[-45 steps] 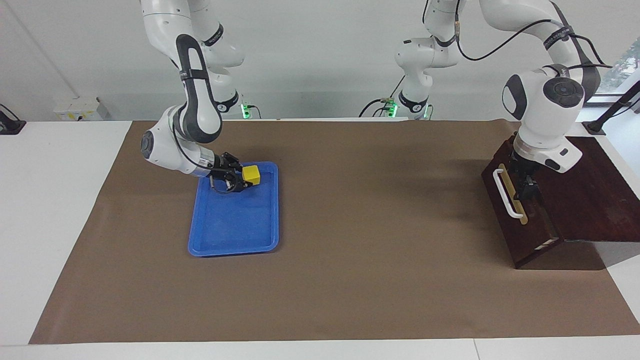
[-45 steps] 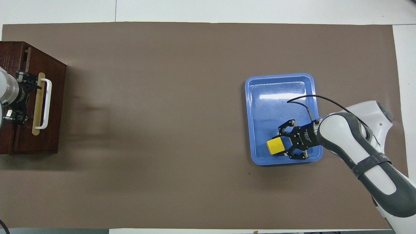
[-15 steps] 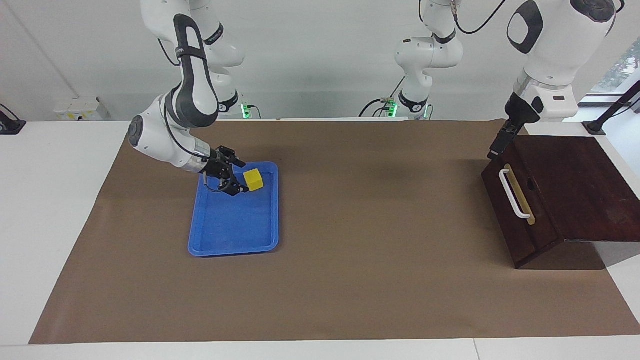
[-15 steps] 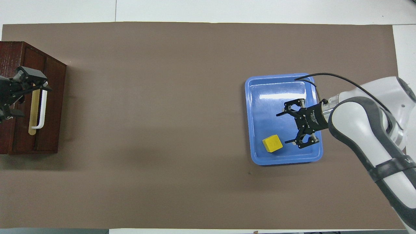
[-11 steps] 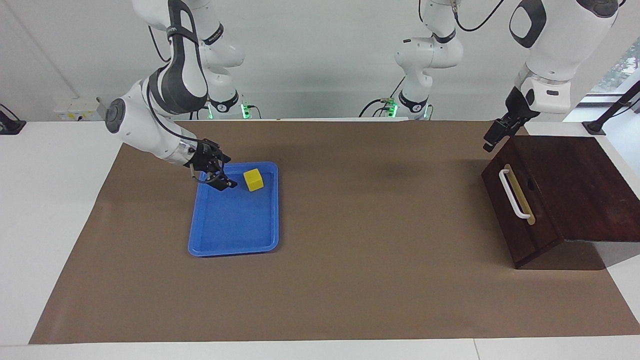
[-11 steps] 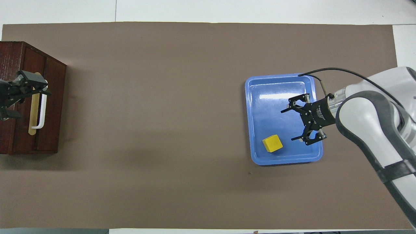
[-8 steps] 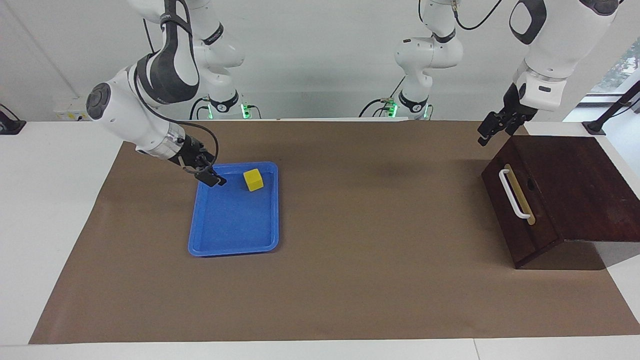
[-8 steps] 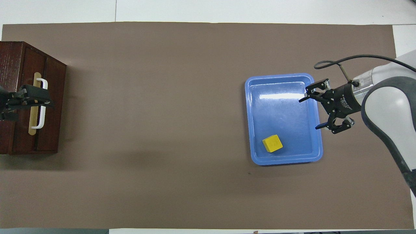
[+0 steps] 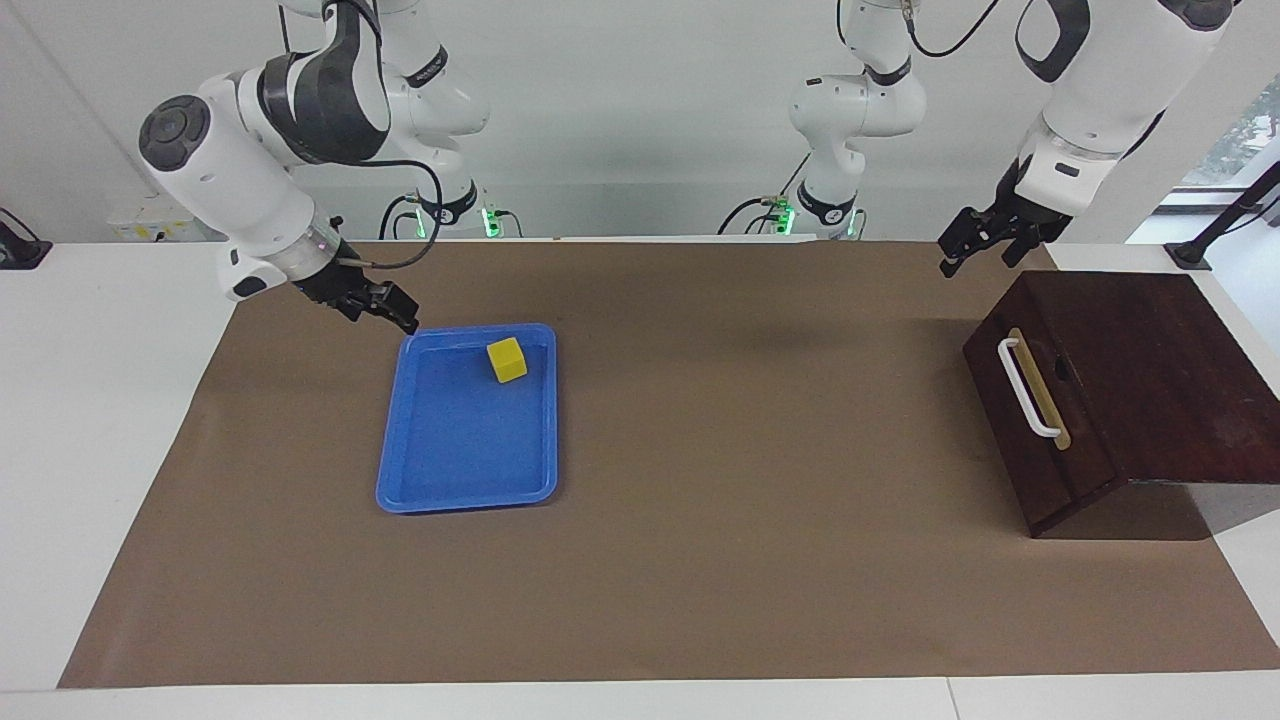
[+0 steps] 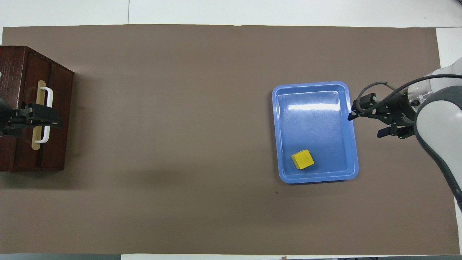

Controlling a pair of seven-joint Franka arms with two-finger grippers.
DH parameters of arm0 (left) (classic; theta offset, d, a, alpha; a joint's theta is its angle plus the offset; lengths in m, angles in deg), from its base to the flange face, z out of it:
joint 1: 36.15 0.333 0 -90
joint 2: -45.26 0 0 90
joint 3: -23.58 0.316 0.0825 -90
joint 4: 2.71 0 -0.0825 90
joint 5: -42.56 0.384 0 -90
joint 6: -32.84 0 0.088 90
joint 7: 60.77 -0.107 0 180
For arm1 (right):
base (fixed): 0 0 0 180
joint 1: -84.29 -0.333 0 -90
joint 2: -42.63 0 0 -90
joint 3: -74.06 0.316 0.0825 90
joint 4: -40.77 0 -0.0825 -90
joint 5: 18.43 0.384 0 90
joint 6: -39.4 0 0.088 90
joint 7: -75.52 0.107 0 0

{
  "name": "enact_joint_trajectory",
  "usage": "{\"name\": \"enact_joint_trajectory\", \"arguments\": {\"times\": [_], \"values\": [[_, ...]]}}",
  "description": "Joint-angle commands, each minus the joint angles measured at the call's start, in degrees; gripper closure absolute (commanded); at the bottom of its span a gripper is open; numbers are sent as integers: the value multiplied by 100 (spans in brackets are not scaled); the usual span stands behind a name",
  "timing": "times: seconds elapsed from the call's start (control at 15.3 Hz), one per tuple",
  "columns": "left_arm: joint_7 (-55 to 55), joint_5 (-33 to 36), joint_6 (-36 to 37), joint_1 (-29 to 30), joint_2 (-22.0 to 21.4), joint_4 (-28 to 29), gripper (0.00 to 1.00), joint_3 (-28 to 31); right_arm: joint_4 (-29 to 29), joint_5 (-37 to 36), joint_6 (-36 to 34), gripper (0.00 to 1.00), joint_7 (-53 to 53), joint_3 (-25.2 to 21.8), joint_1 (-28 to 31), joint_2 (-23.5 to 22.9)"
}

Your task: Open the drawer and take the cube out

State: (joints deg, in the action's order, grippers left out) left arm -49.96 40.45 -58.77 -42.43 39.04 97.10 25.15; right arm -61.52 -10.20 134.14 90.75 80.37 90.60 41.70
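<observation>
The yellow cube (image 9: 507,360) lies free in the blue tray (image 9: 465,490), at the tray's end nearer to the robots; it also shows in the overhead view (image 10: 302,159). The drawer (image 9: 1035,440) with its white handle (image 9: 1020,388) is shut in the dark wooden box at the left arm's end. My right gripper (image 9: 385,310) is open and empty, raised beside the tray's corner. My left gripper (image 9: 975,260) is open and empty, up in the air by the box; from overhead it (image 10: 54,117) covers the handle (image 10: 47,108).
The brown mat (image 9: 760,480) covers the table between the tray and the box. The white table top (image 9: 100,420) shows past the mat at the right arm's end. The tray (image 10: 310,85) holds only the cube.
My right gripper let go of the cube in the tray and drew back upward off the tray. The drawer went from slightly open to shut, and my left gripper rose away from it.
</observation>
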Motion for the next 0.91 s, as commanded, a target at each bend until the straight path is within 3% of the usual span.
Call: {"name": "enact_joint_trajectory", "arguments": {"times": [0.0, 0.33, 0.59, 0.85], "values": [[-70, -45, 178, -58, -81, 4, 0, 1, 463, -426, -438, 0, -852, 63, 20, 14], [-342, 35, 326, -23, -81, 4, 0, -42, 1026, -849, -764, 0, -1723, 63, 11, -74], [-378, 35, 477, 722, -64, -5, 0, -857, 1097, -1069, -623, 0, -2209, 72, 46, -135], [-378, 35, 687, 724, 94, -285, 0, -895, 1097, -1157, -711, 0, -2200, 99, 72, -109]]}}
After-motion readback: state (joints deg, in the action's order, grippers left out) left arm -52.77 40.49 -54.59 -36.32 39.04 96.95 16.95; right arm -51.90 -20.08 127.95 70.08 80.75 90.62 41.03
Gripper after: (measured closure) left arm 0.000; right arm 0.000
